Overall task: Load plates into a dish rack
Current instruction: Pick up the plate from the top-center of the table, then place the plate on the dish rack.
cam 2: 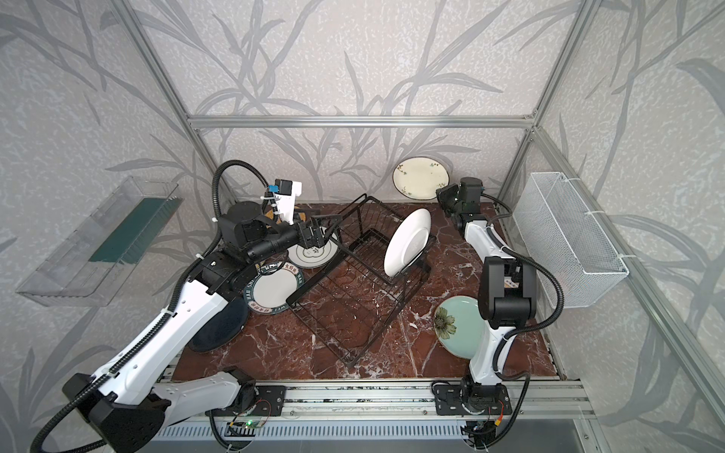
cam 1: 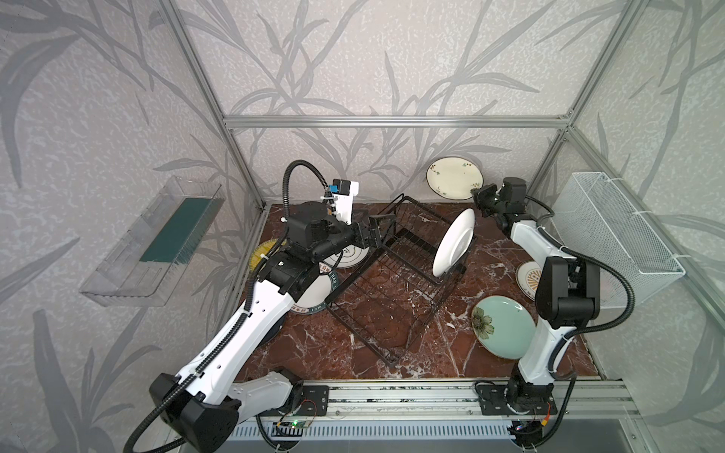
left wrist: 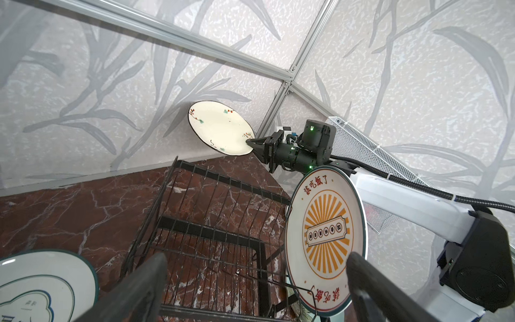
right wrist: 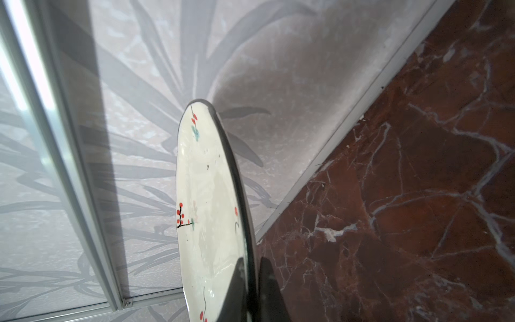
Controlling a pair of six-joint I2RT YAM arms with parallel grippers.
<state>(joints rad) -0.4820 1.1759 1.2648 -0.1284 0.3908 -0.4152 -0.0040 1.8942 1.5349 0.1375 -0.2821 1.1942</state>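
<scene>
Right jaws clamped the cream plate's [cam 1: 451,178] rim by the back wall. Left jaws gaped empty beside the dish rack [cam 1: 410,235], where a sunburst plate [left wrist: 326,239] stood upright.

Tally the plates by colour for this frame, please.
White, printed: 4 (racked sunburst plate, second sunburst plate, lettered-rim plate, emblem plate)
Cream: 1 (cream plate, in the right gripper)
Pale teal: 1 (teal plate)
Black: 1 (black plate)
Yellow woven: 1 (yellow plate)
Total: 8 clearly showing.
</scene>
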